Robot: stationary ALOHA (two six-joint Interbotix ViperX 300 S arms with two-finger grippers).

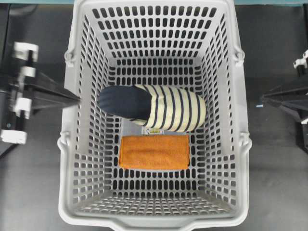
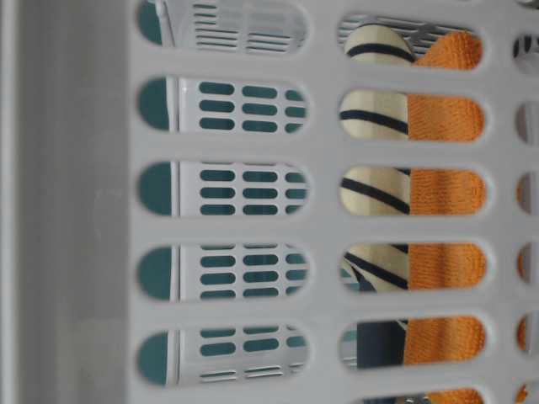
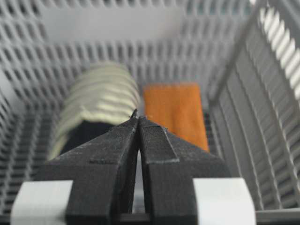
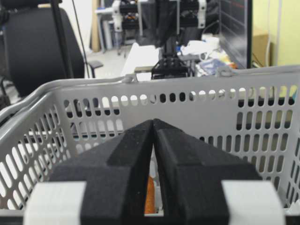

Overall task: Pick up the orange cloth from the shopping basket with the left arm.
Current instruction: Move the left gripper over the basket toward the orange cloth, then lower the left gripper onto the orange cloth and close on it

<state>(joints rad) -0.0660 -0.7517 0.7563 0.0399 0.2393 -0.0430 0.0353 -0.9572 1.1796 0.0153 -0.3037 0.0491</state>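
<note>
One slotted grey plastic shopping basket (image 1: 231, 120) holds one fuzzy rectangular orange cloth (image 1: 154, 151) flat on its floor, just beside one striped slipper (image 1: 159, 108), possibly touching. The left gripper (image 1: 77, 99) and right gripper (image 1: 262, 99) both have jaws together, holding nothing, outside the basket walls.

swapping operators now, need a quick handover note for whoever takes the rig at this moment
Left gripper: shut, empty, at the basket's outer wall, over the rim in its wrist view.
Right gripper: shut, empty, outside the opposite wall.
Orange cloth: flat on the floor of the shopping basket, beside the striped slipper; whether they touch is unclear.
Done: nothing grasped yet.
Left: open the left fingers, reach into the basket, grip the cloth, lift it out.
</note>
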